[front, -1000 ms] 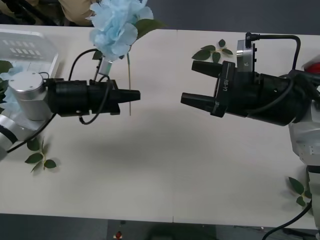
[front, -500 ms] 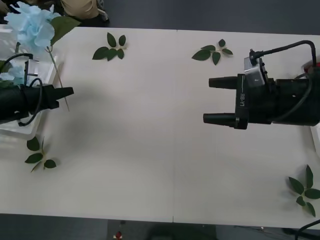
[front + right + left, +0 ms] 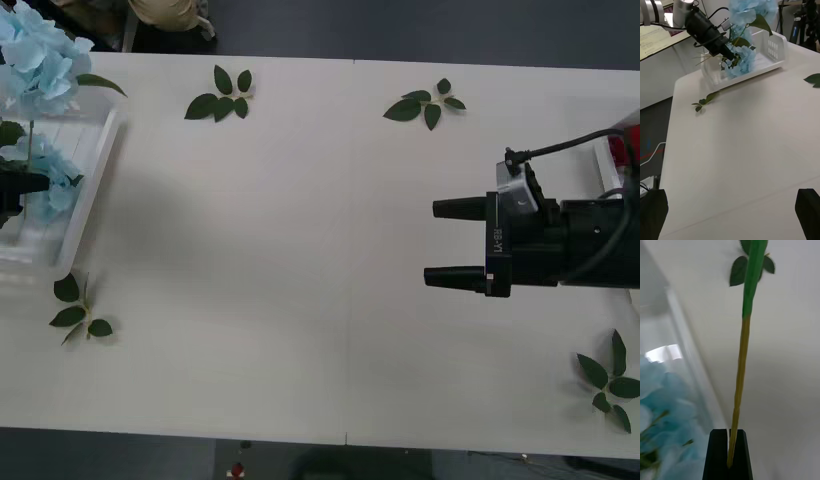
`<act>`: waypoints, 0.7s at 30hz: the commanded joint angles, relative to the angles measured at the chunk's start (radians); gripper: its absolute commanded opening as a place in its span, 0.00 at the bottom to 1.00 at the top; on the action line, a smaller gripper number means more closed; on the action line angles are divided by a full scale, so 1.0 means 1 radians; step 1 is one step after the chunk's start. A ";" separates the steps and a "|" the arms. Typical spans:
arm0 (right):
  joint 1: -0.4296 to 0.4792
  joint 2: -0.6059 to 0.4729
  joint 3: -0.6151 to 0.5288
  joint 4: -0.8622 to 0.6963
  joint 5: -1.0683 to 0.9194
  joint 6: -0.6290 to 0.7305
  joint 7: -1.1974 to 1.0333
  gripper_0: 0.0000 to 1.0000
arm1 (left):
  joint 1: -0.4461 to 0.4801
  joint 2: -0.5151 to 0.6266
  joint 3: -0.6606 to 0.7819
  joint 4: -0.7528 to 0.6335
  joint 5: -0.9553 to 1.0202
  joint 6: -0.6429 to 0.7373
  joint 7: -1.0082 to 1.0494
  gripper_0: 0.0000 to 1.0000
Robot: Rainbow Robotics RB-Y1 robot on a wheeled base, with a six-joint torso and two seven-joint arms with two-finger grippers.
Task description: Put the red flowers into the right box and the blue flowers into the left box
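Note:
My left gripper [image 3: 28, 185] is shut on the thin stem [image 3: 739, 371] of a blue flower [image 3: 38, 52], holding it over the left box [image 3: 92, 168]. In the right wrist view the same left gripper [image 3: 724, 51] hangs above the box [image 3: 771, 48], with the bloom [image 3: 748, 9] raised high. More blue flowers [image 3: 55, 172] lie inside the box. My right gripper [image 3: 431, 243] stands open over bare table at the right, nothing between its fingers [image 3: 653, 213]. At the right edge, the right box rim [image 3: 606, 166] shows with a bit of red flowers [image 3: 629, 142].
Loose green leaf sprigs lie at the back left [image 3: 221, 94], back centre-right [image 3: 427, 103], front left [image 3: 76, 308] and front right [image 3: 608, 378]. The white table [image 3: 300, 280] spreads wide between the two arms.
My left arm has carried the blue flower leftward from mid-table to over the left box. My right arm has drawn back to the right, still open.

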 commanded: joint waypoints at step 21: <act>0.037 -0.007 -0.036 -0.038 -0.031 0.132 0.034 1.00 | -0.092 0.030 0.273 -0.006 -0.708 0.001 0.019 0.00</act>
